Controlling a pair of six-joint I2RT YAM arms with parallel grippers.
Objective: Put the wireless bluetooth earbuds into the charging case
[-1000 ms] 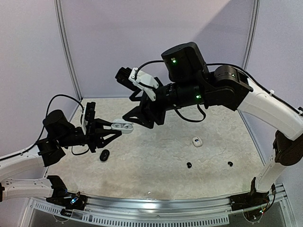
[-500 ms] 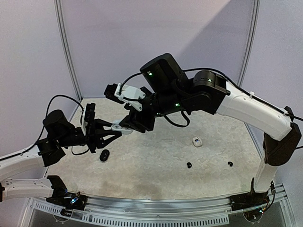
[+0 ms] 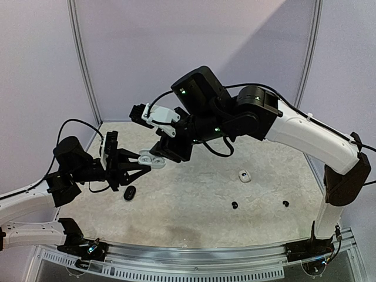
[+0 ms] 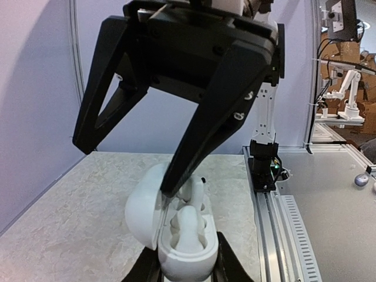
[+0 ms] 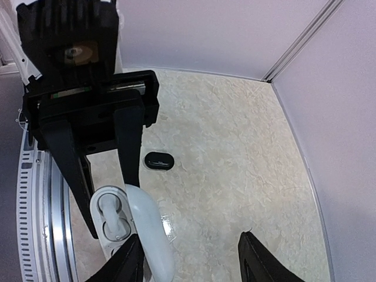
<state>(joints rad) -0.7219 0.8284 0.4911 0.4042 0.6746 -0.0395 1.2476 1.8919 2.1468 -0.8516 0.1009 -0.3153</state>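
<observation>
My left gripper [image 3: 139, 162] is shut on an open white charging case [image 4: 182, 252] and holds it above the table, lid [image 4: 141, 205] swung to the left. One white earbud [image 4: 189, 226] sits in a well. A second white earbud [image 4: 198, 189] stands behind it; I cannot tell whether it is fully seated. My right gripper [image 4: 123, 167] hangs open and empty over the case, one fingertip [image 4: 169, 187] at the lid hinge. The right wrist view shows the case [image 5: 114, 226] beside my open right gripper [image 5: 190, 238]. Two black earbuds [image 3: 234, 205] [image 3: 285, 203] lie on the table.
A closed black case [image 3: 130, 192] lies on the table below the left gripper, also in the right wrist view [image 5: 160, 160]. A closed white case [image 3: 244, 175] lies at centre right. Walls enclose the back and sides.
My right arm has swung left and down, bringing its open gripper over the case held by the left gripper. The left arm has barely moved.
</observation>
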